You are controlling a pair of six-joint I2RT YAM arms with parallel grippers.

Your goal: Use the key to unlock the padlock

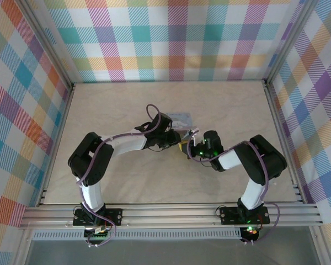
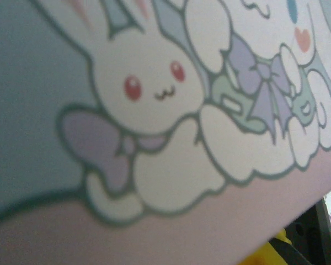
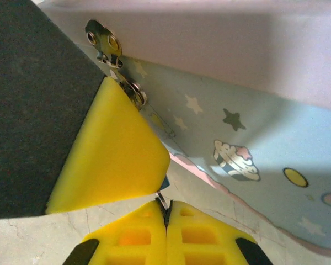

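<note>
Padlock (image 1: pixel 180 117) found mid-table, clamped edgewise by left gripper (image 1: pixel 176 138). Key (image 3: pixel 163 196) pinched between right gripper (image 3: pixel 166 208) jaws, pressed together; silver tip held near padlock's side.

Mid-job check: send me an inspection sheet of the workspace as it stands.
Surface: pale marbled table.
Job's things: dark-blue padlock, mostly hidden behind the left gripper's yellow finger. The slim key sits close by the padlock.
Clutter: a light-blue and pink cartoon-printed box with a metal latch, beside the grippers.
Grippers: left gripper appears clamped on the padlock, one yellow finger against it. Right gripper is shut on the key.
Cables: purple cables run along both arms, with one loop near the padlock.
Surroundings: plaid walls on three sides, metal rail at the near edge.
</note>
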